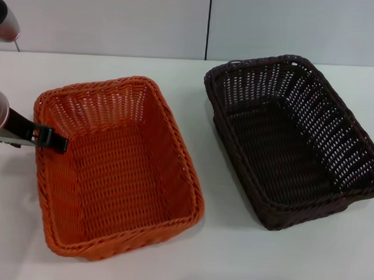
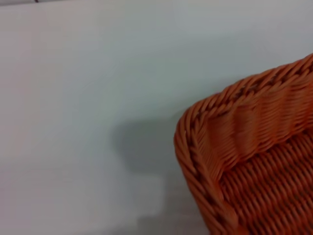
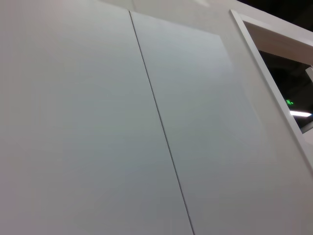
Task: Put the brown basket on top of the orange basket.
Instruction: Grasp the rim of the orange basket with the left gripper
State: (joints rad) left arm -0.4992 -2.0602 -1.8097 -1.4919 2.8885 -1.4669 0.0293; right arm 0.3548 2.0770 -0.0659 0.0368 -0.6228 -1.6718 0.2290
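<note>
Left gripper (image 1: pixel 55 140) at left rim of orange basket (image 1: pixel 120 174), dark fingers reaching over braided edge; whether spread or pinching rim cannot be told. Orange basket sits on white table (image 1: pixel 231 253), stretching right of gripper, open side up, nothing inside. Left wrist view: basket corner (image 2: pixel 230 147) against pale tabletop, shadow beside it. Brown basket (image 1: pixel 292 138) farther right, well apart from gripper, gap of bare table between baskets. Right gripper out of view; right wrist camera faces white wall panels (image 3: pixel 98 122).
</note>
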